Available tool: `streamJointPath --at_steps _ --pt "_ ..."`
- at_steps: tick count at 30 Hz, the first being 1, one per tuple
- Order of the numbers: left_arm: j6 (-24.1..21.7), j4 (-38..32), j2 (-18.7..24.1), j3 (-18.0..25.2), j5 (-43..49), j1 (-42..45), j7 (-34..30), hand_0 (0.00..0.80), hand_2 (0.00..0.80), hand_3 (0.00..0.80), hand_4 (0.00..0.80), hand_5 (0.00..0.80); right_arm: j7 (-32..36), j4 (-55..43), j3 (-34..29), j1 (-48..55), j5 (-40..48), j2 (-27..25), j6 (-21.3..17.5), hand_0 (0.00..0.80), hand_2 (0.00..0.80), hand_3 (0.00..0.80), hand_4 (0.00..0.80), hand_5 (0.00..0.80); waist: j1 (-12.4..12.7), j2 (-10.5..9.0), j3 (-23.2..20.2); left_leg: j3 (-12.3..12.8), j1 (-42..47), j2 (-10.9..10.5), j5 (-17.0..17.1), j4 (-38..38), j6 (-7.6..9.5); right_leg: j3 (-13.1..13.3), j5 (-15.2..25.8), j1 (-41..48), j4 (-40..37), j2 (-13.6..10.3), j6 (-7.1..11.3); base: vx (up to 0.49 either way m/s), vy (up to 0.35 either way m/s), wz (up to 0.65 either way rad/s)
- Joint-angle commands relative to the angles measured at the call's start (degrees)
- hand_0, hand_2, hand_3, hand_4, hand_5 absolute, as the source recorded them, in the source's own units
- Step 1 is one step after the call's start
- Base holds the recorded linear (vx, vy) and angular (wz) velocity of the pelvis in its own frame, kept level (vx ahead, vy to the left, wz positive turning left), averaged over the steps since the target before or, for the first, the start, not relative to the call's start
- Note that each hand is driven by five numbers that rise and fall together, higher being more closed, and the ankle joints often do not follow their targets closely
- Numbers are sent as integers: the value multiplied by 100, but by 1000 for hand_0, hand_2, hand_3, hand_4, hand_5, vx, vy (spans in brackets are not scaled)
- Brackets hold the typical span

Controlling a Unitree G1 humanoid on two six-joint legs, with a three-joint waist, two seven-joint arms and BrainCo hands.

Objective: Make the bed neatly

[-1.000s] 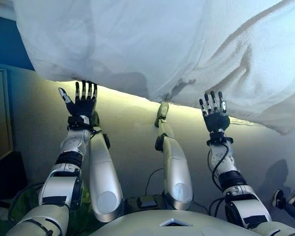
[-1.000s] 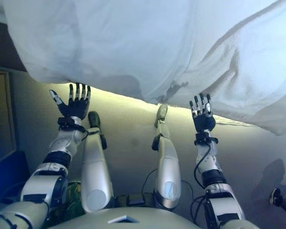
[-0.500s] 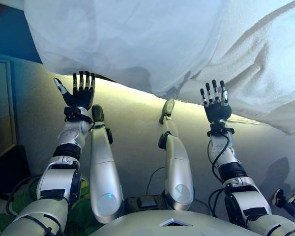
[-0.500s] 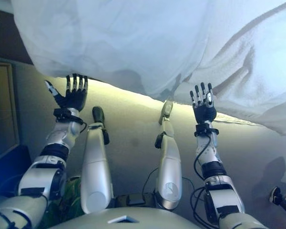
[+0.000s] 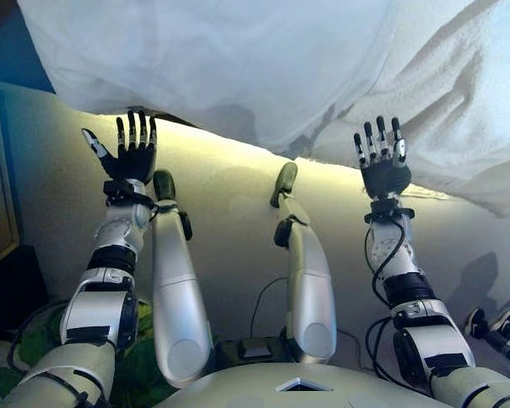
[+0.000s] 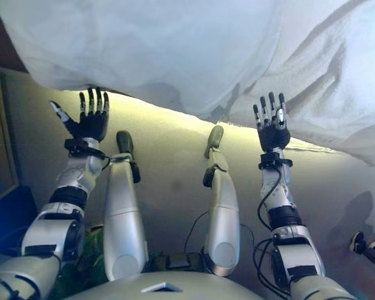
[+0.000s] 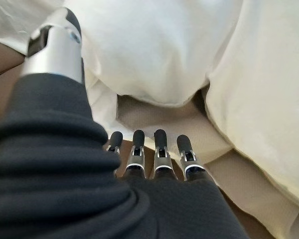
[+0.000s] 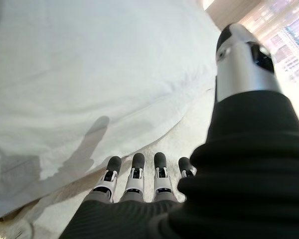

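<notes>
Where head views hide it, tan bedding (image 7: pixel 169 117) under white sheet (image 5: pixel 238 68) in left wrist view; both hands (image 5: pixel 129 157) (image 5: pixel 382 170) spread, empty.

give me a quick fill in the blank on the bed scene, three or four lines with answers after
1. Both hands hold ____.
2. The left hand and right hand have their fingers ____.
3. The sheet hanging over the bed edge is ____ in colour.
4. The right hand reaches toward the rougher ____ beside the sheet.

Missing words: nothing; straight; white; blanket
</notes>
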Motion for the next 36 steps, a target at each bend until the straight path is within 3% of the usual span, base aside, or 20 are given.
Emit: streamJointPath --at_steps 1,7,13,20,27,36 --pt "-16 -370 -29 197 -140 -296 -288 0 0 0 0 0 84 -496 -452 184 45 -583 -207 0 0 0 0 0 92 253 107 54 187 -358 572 -707 418 -118 -610 150 1026 -87 -56 -29 28 -4" --pt "-204 -401 11 231 -140 -421 -199 0 0 0 0 0 83 -489 -530 242 44 -683 -134 0 0 0 0 0 50 343 107 -3 -107 -410 109 263 618 80 -923 -183 2071 -108 -239 -10 38 -16" --pt "-278 -251 113 352 -140 -572 -87 0 0 0 0 0 -27 -428 -483 210 -18 -811 -131 0 0 0 0 0 -38 438 107 7 -327 -425 -152 815 686 322 -1093 -538 2673 -59 -324 34 56 -6" --pt "-675 -179 301 304 -140 -583 179 0 0 0 0 0 -95 -556 -587 255 -153 -849 -84 0 0 0 0 0 -96 491 107 76 -369 -439 -155 810 688 403 -1095 -630 2666 -42 -338 5 52 -5" --pt "-874 22 1005 675 -140 -540 265 0 0 0 0 0 134 -420 -713 294 -135 -1114 1 0 0 0 0 0 -104 694 107 169 -285 -423 -91 710 622 473 -1105 -685 2697 -127 -362 -2 72 -1" --pt "-1089 -140 1321 1151 -140 -227 501 0 0 0 0 0 356 -307 -878 364 -258 -1220 66 0 0 0 0 0 -14 972 107 256 53 -519 -48 454 551 461 -1182 -492 2603 -291 -381 -6 42 0"
